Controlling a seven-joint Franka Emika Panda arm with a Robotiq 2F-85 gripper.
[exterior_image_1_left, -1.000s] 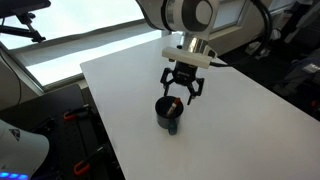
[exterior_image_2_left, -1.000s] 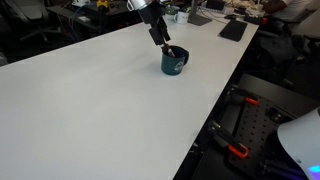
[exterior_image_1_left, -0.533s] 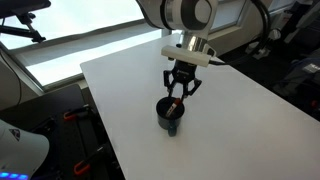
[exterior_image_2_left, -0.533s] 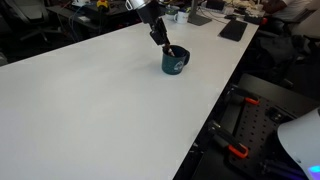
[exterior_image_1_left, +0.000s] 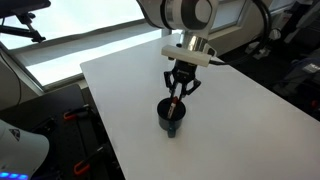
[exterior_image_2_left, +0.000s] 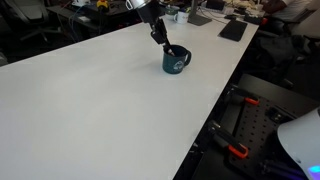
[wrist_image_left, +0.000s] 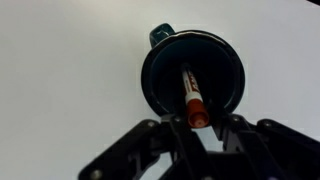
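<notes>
1. Change over the last second: the gripper (exterior_image_1_left: 178, 97) had its fingers spread wide above the mug (exterior_image_1_left: 168, 120). They are now drawn in narrow about the upper end of the marker (exterior_image_1_left: 176, 104). Arm position and height look unchanged in both exterior views, but the mug has shifted slightly on the table (exterior_image_1_left: 240, 110).
2. Pincer state: in the wrist view, the gripper (wrist_image_left: 203, 125) has one finger either side of the marker's (wrist_image_left: 191, 95) red end, very close. I cannot tell whether both pads are pressing on it.
3. Position of the marker: it stands inside the mug (wrist_image_left: 150, 80), leaning, with its lower end on the mug floor and its red end above the rim, between the fingers.
4. The mug is dark and upright, and sits near one edge of the white table (exterior_image_2_left: 90, 100). Its handle (wrist_image_left: 161, 33) points away from the gripper in the wrist view.
5. Surroundings: a flat black item (exterior_image_2_left: 233, 30) lies at the far end of the table, well apart from the mug (exterior_image_2_left: 176, 62). Nothing stands between the gripper (exterior_image_2_left: 163, 42) and the mug, and the mug wall rings the marker's lower part.
6. Writing: there is a pale mark on the mug's side in an exterior view and a white band with red print on the marker. Both are too small to read.
</notes>
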